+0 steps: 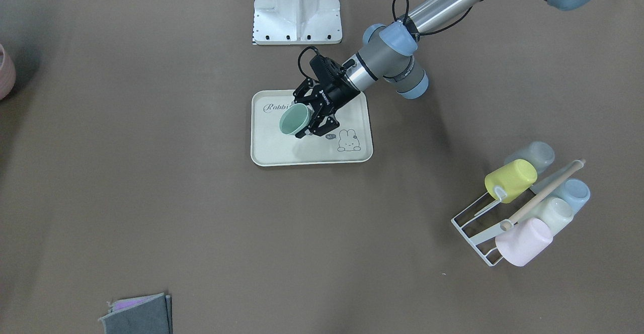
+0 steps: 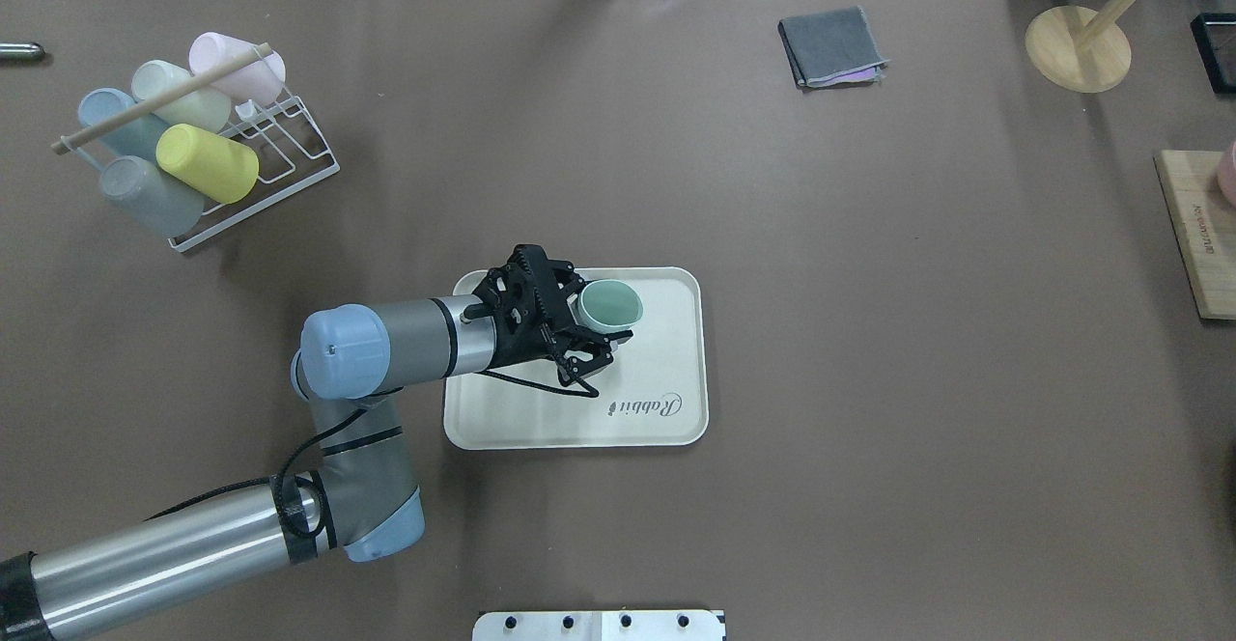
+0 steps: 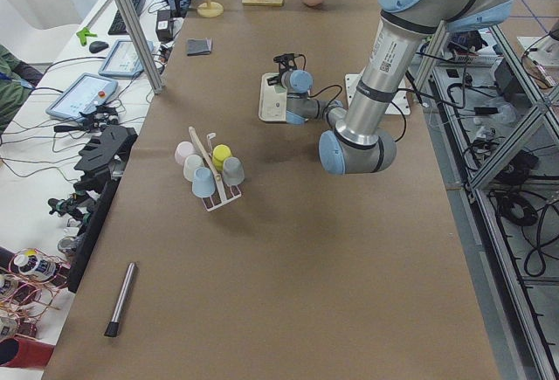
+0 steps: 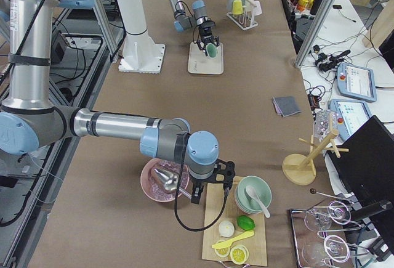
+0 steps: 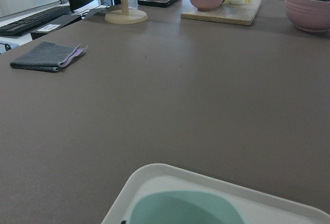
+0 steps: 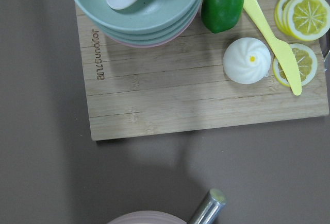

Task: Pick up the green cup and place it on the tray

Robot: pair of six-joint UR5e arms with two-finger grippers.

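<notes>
Exterior front-facing: the green cup [image 1: 293,120], plain pastel mint and handleless, sits tilted over the tray [image 1: 302,154], its mouth turned away from the wrist, and the left hand [image 1: 304,116] is clamped on it. Overhead exterior: the left arm reaches low across the desk [image 2: 869,332], and the cup is over the tray's far half. Exterior right: the right hand [image 4: 211,191] hangs by a wooden board [image 4: 237,234]; its fingers are wide apart.

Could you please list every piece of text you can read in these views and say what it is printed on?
"Rabbit": script on the flat cream rectangular tray.
"hi": speech bubble by the tray's bunny drawing.
"Joyoung": burned into the pale wooden cutting board.
White lettering on the black left end effector: "Robotiq".
</notes>
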